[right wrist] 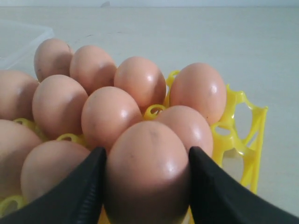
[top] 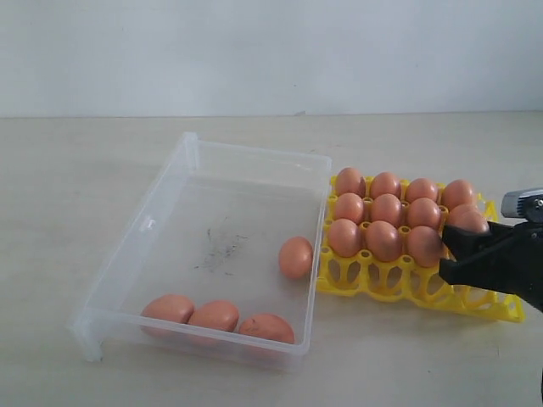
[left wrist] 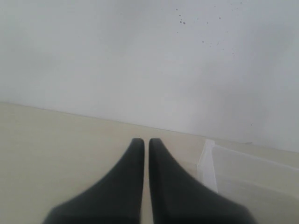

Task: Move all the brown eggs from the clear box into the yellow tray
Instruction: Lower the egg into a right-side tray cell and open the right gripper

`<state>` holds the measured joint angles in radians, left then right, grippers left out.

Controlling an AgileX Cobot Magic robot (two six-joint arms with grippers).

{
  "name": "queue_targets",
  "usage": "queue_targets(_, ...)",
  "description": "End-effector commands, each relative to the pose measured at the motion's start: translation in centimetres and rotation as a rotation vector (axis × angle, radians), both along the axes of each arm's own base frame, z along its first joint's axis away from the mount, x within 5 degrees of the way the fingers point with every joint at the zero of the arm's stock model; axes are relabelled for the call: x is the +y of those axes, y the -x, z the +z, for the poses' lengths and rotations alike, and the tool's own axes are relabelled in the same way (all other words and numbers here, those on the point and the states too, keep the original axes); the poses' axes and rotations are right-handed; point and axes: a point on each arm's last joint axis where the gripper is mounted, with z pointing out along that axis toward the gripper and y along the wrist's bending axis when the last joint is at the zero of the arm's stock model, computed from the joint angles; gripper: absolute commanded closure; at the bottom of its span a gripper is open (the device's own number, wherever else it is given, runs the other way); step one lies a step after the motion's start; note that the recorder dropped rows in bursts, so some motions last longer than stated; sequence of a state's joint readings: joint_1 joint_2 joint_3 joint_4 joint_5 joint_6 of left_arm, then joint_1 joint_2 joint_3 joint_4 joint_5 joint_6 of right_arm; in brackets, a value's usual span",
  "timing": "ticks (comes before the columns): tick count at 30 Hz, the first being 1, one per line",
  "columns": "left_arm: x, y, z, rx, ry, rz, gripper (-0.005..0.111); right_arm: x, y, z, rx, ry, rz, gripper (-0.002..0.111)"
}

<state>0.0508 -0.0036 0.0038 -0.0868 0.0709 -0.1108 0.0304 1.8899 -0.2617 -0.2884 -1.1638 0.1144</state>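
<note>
The left hand [left wrist: 141,142] is closed on nothing, its fingers pressed together over bare table [top: 68,170], just outside a corner of the clear box [top: 127,246]; the exterior view does not show it. Four brown eggs [top: 214,315] are left in the box. Three lie in a row against its near wall, their long axes running along that wall. A lone egg [top: 295,257] sits by the right wall, the one next to the yellow tray [top: 373,284], with its long axis pointing from the near wall to the far one.

The tray is just beside the box, its two far rows full and its near row bare. Over its right edge the right hand [top: 448,252] clamps a gripped egg [right wrist: 147,186] between both fingers, low among its neighbours, probably at the last free cup of the third row. Once that egg is let go, the lone egg lies to the hand's left, across the tray, and looks like the closest target.
</note>
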Motion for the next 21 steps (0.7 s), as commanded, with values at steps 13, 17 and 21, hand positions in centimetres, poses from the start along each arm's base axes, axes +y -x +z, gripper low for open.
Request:
queue_targets(13, 0.0, 0.0, 0.1, -0.002, 0.002, -0.004, 0.103, 0.2, 0.2, -0.2, 0.054, -0.05, 0.005, 0.037)
queue_targets(17, 0.0, 0.0, 0.1, -0.002, 0.002, -0.004, 0.103, 0.4, 0.1, 0.2, 0.017, -0.091, 0.008, 0.037)
queue_targets(21, 0.0, 0.0, 0.1, -0.002, 0.002, -0.004, 0.103, 0.6, 0.3, 1.4, -0.05, -0.121, 0.027, 0.037)
